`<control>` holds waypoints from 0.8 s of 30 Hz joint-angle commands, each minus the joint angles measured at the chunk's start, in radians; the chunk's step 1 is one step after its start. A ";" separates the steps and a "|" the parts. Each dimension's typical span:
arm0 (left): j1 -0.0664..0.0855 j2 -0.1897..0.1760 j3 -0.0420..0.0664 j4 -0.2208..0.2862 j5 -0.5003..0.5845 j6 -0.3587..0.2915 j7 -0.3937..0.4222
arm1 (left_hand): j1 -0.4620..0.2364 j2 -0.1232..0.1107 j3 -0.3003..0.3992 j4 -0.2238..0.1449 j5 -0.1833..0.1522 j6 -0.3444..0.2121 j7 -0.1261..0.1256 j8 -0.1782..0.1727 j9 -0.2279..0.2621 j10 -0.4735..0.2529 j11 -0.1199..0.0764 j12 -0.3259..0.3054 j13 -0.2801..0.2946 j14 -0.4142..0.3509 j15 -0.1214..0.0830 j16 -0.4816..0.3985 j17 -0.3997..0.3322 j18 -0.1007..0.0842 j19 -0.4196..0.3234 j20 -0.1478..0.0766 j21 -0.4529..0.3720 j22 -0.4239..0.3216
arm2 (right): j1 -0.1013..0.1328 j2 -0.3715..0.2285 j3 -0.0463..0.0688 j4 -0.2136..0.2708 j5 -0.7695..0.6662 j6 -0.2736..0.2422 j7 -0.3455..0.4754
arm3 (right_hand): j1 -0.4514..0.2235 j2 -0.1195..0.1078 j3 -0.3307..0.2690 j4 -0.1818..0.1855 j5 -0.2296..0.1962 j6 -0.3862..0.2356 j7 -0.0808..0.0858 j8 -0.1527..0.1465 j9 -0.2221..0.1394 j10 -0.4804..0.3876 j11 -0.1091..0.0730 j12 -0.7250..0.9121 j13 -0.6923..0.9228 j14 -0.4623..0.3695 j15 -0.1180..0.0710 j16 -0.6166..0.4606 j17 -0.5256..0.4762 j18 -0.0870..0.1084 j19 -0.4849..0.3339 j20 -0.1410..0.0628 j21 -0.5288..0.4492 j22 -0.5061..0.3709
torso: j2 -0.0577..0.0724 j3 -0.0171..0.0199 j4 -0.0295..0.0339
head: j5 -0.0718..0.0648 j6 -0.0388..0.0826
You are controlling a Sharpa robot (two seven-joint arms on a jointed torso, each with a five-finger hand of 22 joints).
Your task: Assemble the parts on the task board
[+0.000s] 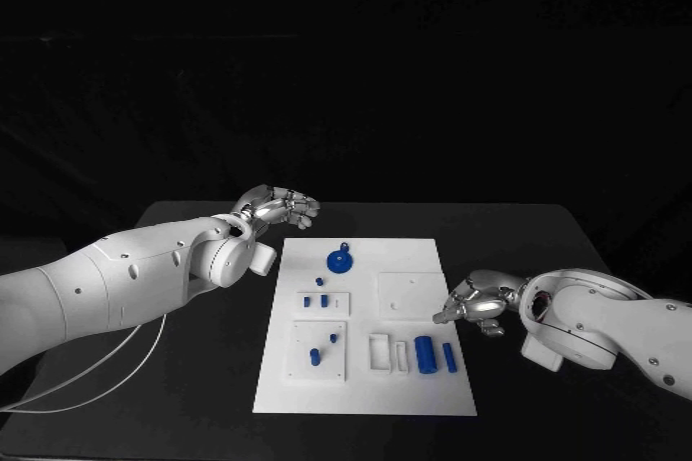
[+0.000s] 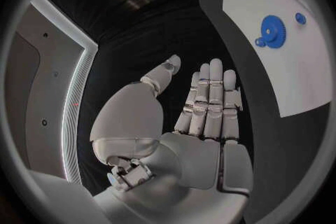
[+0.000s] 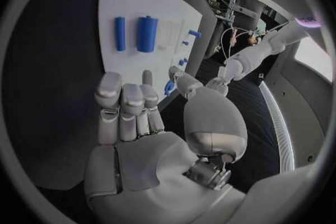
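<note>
Nearest the robot, on the near end of the task board point(image 1: 368, 396): two upright-lying blue cylinders, one thick point(image 1: 426, 353) and one thin point(image 1: 449, 357), side by side beside pale rectangular slots; to their left a raised white block point(image 1: 319, 349) with small blue pegs point(image 1: 315, 357) standing in it.

Mid-board: a smaller white block point(image 1: 323, 302) carrying two short blue pieces; a plain square plate point(image 1: 408, 291) on the right half; one small blue stud point(image 1: 320, 281) alone just beyond the smaller block.

Far end of board: a blue gear point(image 1: 339, 259) with a small knob at its edge, lying flat on the white plate.

Right hand point(image 1: 476, 303): held raised just beside the board's right edge, near the thick cylinder; the wrist view shows the fingers extended and apart, palm bare, nothing held.

Left hand point(image 1: 281, 207): raised off the far left corner of the board, well apart from every part; fingers straight and together-ish, thumb spread, nothing held.

Surface point(image 1: 173, 421): black, bearing the board at its middle.

Judgement on the step in hand: assembly appears barely begun, with loose parts lying unseated. The right hand is best placed for the cylinders. A clean pick likely calls for approaching from above, pinching one cylinder across its width so it does not roll into its neighbour, then aligning it with its slot before pressing.
</note>
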 commanded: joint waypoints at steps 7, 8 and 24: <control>-0.024 0.007 -0.007 0.006 0.011 0.015 0.014 | -0.009 0.001 -0.001 0.007 -0.003 -0.008 0.001 0.006 -0.002 0.003 0.000 0.000 -0.001 0.009 0.001 -0.005 0.002 0.009 0.009 0.000 -0.004 0.002 | -0.002 0.033 -0.048 0.004 -0.043 0.094 -0.129 | -0.033 0.008 0.002 -0.004 0.003 0.032 0.006 0.011 0.025 0.014 -0.005 0.000 0.026 0.002 -0.010 0.002 0.007 0.117 -0.011 0.005 0.012 0.021 | -0.050 -0.0044 -0.0079 | -0.003 -0.026; -0.026 0.007 -0.009 0.007 0.011 0.016 0.014 | -0.009 0.001 -0.001 0.007 -0.003 -0.008 0.001 0.006 -0.002 0.003 0.000 0.000 -0.001 0.009 0.001 -0.006 0.002 0.009 0.009 0.000 -0.004 0.002 | -0.002 0.038 -0.053 0.003 -0.050 0.093 -0.132 | -0.037 0.008 0.003 -0.003 0.001 0.029 0.007 0.010 0.027 0.015 -0.005 -0.001 0.028 0.003 -0.010 0.002 0.008 0.117 -0.011 0.005 0.013 0.020 | -0.054 -0.0054 -0.0083 | -0.002 -0.028; -0.028 -0.006 -0.017 0.034 0.011 0.019 0.015 | -0.013 0.002 -0.003 0.009 -0.003 -0.009 0.002 0.005 -0.002 0.003 0.000 0.000 -0.002 0.009 0.001 -0.008 0.005 0.009 0.009 0.000 -0.005 0.003 | -0.007 0.103 -0.070 -0.023 -0.080 0.089 -0.218 | -0.097 -0.088 0.174 0.116 -0.079 -0.009 0.017 -0.023 0.068 0.034 0.005 -0.018 0.071 0.010 -0.001 -0.002 0.026 0.117 -0.001 -0.001 0.024 0.014 | -0.066 -0.0169 -0.0077 | -0.005 -0.053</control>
